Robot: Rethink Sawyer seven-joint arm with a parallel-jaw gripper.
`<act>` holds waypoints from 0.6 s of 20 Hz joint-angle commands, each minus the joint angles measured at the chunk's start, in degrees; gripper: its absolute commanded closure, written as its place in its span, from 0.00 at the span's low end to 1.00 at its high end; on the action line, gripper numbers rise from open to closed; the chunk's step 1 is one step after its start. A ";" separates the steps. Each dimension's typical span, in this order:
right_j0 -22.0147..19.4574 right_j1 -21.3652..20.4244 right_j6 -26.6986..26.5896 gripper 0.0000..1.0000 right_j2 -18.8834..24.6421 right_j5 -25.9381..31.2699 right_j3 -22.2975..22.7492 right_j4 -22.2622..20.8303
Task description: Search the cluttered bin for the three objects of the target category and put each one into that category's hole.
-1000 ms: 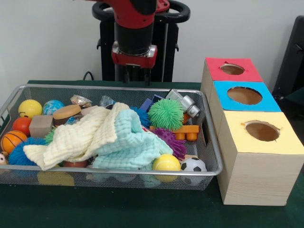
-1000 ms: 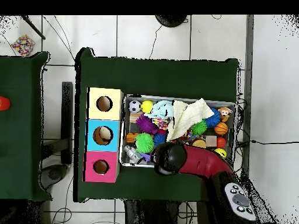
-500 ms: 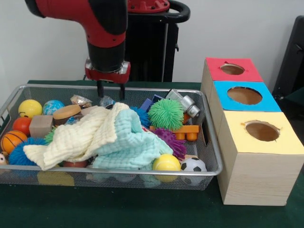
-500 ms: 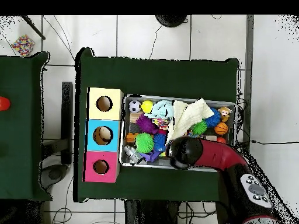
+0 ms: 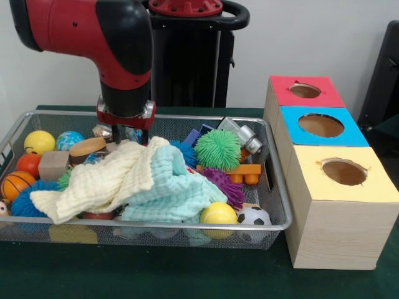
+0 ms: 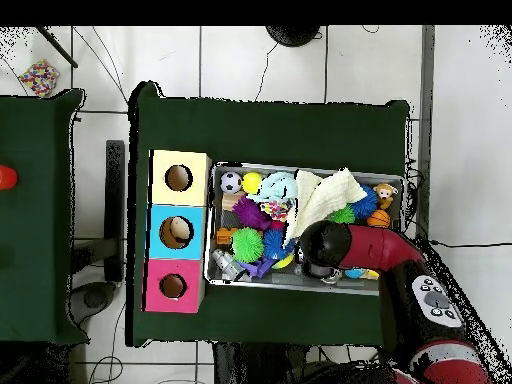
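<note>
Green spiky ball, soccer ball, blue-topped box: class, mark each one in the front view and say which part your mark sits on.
green spiky ball (image 5: 217,149), front view, middle of its bristly surface.
soccer ball (image 5: 254,216), front view, its upper face above the bin's rim.
blue-topped box (image 5: 291,129), front view, blue top left of the hole.

Even, bright indoor light; soft shadows, slight overall blur.
</note>
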 commanded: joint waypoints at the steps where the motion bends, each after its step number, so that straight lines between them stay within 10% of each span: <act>1: 0.60 6.26 -11.07 0.00 6.70 2.02 -10.62 -5.13; 12: -0.37 6.69 -9.69 0.00 8.10 0.77 -9.90 -6.05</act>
